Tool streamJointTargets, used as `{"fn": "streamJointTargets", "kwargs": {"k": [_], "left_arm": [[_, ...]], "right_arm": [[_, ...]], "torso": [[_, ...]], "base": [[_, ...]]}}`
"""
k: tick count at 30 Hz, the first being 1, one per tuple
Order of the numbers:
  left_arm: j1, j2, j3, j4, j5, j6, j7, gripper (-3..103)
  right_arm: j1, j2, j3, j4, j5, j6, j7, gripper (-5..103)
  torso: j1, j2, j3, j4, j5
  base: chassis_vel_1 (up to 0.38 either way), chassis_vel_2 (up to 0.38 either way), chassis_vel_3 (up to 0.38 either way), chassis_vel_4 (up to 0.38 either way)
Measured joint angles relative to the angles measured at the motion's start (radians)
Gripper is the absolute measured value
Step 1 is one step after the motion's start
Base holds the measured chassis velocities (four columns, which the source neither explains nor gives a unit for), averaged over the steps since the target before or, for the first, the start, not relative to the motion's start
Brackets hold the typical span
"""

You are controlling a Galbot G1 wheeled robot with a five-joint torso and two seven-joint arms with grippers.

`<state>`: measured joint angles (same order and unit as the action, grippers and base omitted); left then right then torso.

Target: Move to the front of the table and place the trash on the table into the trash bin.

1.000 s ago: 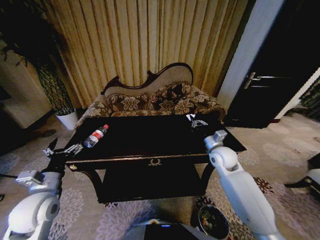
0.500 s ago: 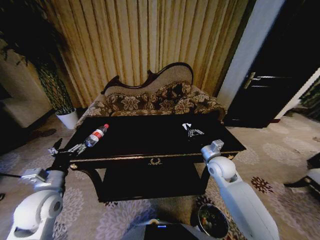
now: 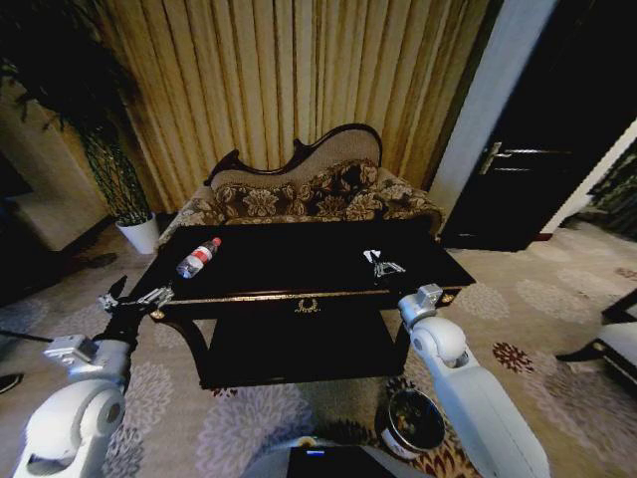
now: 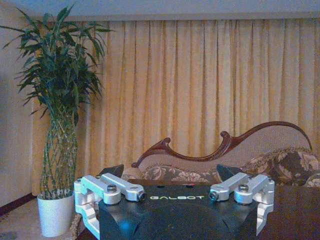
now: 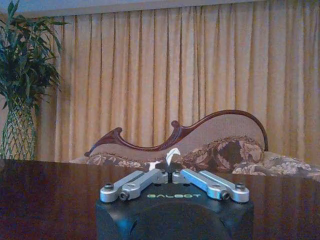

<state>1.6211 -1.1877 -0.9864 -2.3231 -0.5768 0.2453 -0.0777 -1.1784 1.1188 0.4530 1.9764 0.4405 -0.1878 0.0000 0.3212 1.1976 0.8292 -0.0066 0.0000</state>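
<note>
Dim, warm indoor light with wide-angle bending at the edges.
The curtains (image 3: 299, 90) glow amber, the table (image 3: 299, 261) top is near-black with faint sheen, corners fall into shadow.

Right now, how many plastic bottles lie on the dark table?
1. The plastic bottle lies on its side near the table's far left corner, ahead of the left gripper. Smaller scraps may be hidden by the right gripper.
</note>
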Motion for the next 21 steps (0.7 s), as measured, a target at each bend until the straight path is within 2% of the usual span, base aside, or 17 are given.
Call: {"fn": "streamJointTargets", "kwargs": {"k": [15,21], "left_arm": [[0.007,-0.01,0.002,-0.005,0.005,-0.008,0.004,100],[0.004,-0.018,0.012,0.002,0.018,-0.019,0.013,100]], "right_arm": [[-0.029,0.008,0.025,0.005,-0.008,0.009,0.0,0],[-0.035,0.007,0.029,0.003,-0.013,0.02,0.0,0]], "torso": [[0.0,0.0,0.0,0.0,0.0],[0.0,0.0,0.0,0.0,-0.0001]], "base": [[0.1,-0.088,-0.091,0.085],[0.163,-0.154,-0.155,0.164]]}}
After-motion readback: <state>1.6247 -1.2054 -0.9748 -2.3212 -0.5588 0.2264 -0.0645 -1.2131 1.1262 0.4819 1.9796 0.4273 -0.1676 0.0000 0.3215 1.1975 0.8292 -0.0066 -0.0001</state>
